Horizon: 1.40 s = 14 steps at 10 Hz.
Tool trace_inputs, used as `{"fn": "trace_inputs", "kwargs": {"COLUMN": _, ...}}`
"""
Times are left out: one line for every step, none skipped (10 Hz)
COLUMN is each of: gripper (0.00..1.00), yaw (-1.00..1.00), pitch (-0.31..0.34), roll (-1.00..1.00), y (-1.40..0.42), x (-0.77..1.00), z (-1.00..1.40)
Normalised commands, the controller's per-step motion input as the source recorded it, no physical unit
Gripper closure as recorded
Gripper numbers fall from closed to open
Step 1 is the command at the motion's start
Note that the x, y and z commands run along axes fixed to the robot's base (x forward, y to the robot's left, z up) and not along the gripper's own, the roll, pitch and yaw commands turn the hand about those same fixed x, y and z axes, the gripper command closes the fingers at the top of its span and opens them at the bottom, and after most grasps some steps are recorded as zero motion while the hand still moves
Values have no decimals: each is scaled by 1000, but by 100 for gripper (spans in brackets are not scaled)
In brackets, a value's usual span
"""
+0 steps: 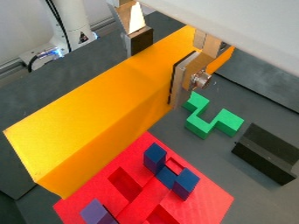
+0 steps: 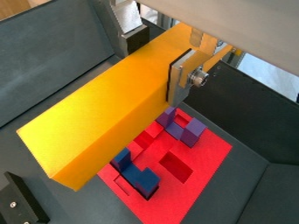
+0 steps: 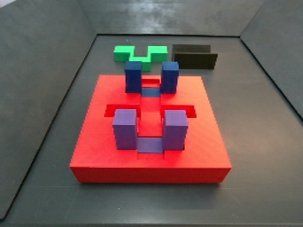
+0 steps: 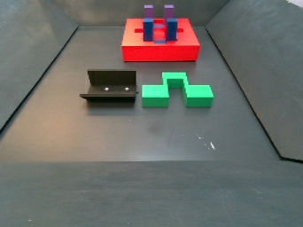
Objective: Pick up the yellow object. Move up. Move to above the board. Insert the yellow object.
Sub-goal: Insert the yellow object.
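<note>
My gripper [image 1: 163, 63] is shut on the yellow object [image 1: 93, 122], a long smooth yellow-orange bar, with one finger plate on each long side. Both wrist views show this grip [image 2: 158, 59] on the bar [image 2: 105, 114]. The red board [image 1: 128, 188] with blue and purple upright blocks lies below the bar in both wrist views [image 2: 193, 157]. The board also shows in both side views [image 3: 106, 151] [image 4: 160, 51]. Neither the gripper nor the bar appears in either side view.
A green zigzag block [image 1: 212, 118] [image 3: 142, 53] [image 4: 178, 90] lies on the dark floor next to the black fixture [image 1: 267, 150] [image 3: 196, 56] [image 4: 109, 89]. Grey walls enclose the floor.
</note>
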Motion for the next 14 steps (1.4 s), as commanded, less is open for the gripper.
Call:
{"fn": "trace_inputs", "kwargs": {"gripper": 100, "yaw": 0, "pitch": -47, "roll": 0, "y": -31, "x": 140, "z": -363}}
{"fn": "trace_inputs", "kwargs": {"gripper": 100, "yaw": 0, "pitch": -136, "roll": 74, "y": -243, "x": 106, "z": -900}}
{"fn": "trace_inputs", "kwargs": {"gripper": 100, "yaw": -14, "pitch": -121, "roll": 76, "y": -277, "x": 194, "z": -1000}}
{"fn": "trace_inputs", "kwargs": {"gripper": 100, "yaw": -17, "pitch": -106, "roll": 74, "y": -257, "x": 289, "z": -1000}}
{"fn": "trace_inputs", "kwargs": {"gripper": 100, "yaw": -49, "pitch": -73, "roll": 106, "y": -263, "x": 269, "z": -1000}}
{"fn": "trace_inputs", "kwargs": {"gripper": 100, "yaw": -63, "pitch": -44, "roll": 126, "y": -271, "x": 226, "z": -1000}}
{"fn": "trace_inputs", "kwargs": {"gripper": 100, "yaw": -103, "pitch": -13, "roll": 149, "y": -194, "x": 103, "z": -1000}}
{"fn": "trace_inputs", "kwargs": {"gripper": 100, "yaw": -126, "pitch": -7, "roll": 149, "y": -106, "x": 0, "z": -1000}}
{"fn": "trace_inputs", "kwargs": {"gripper": 100, "yaw": -126, "pitch": -14, "roll": 141, "y": -83, "x": 0, "z": -1000}}
{"fn": "trace_inputs", "kwargs": {"gripper": 100, "yaw": -106, "pitch": -26, "roll": 163, "y": -34, "x": 0, "z": -1000}}
{"fn": "trace_inputs", "kwargs": {"gripper": 100, "yaw": -31, "pitch": 0, "roll": 197, "y": 0, "x": 6, "z": -940}}
{"fn": "trace_inputs", "kwargs": {"gripper": 100, "yaw": 0, "pitch": 0, "roll": 153, "y": 26, "x": 0, "z": -817}}
{"fn": "trace_inputs", "kwargs": {"gripper": 100, "yaw": 134, "pitch": 0, "roll": 4, "y": 91, "x": 11, "z": -617}}
{"fn": "trace_inputs", "kwargs": {"gripper": 100, "yaw": 297, "pitch": 0, "roll": -16, "y": 129, "x": 117, "z": -486}}
